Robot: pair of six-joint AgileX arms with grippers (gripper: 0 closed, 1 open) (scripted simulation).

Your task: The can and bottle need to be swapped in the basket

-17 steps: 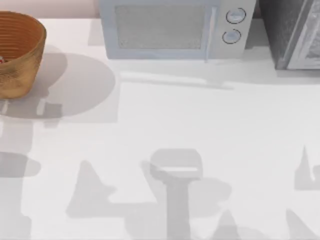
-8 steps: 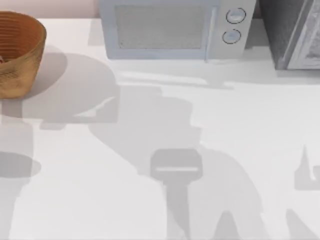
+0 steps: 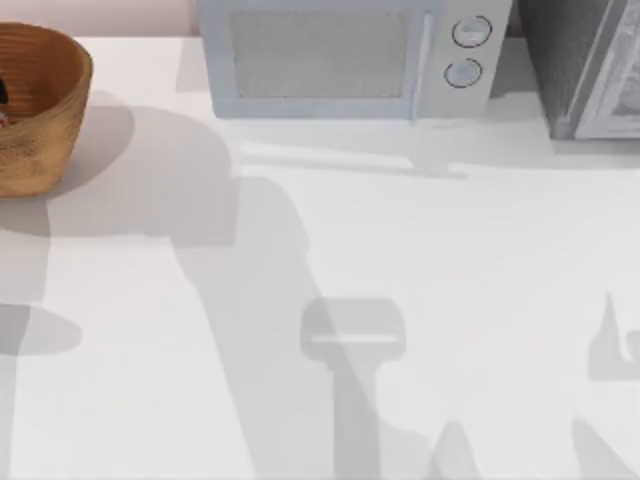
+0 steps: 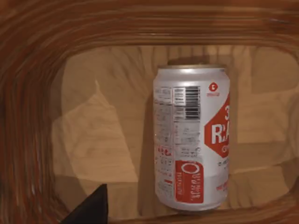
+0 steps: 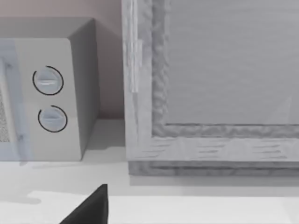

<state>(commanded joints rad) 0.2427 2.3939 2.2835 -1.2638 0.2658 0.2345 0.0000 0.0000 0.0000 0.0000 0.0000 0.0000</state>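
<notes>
Lying inside the basket, the can faces the left gripper.

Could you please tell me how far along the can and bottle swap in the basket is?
Nothing looks done yet. The can is inside the basket at the table's far left, and the left wrist camera looks straight at it from close by. Gripping the can, taking it out and putting a bottle in are all left to do.
</notes>
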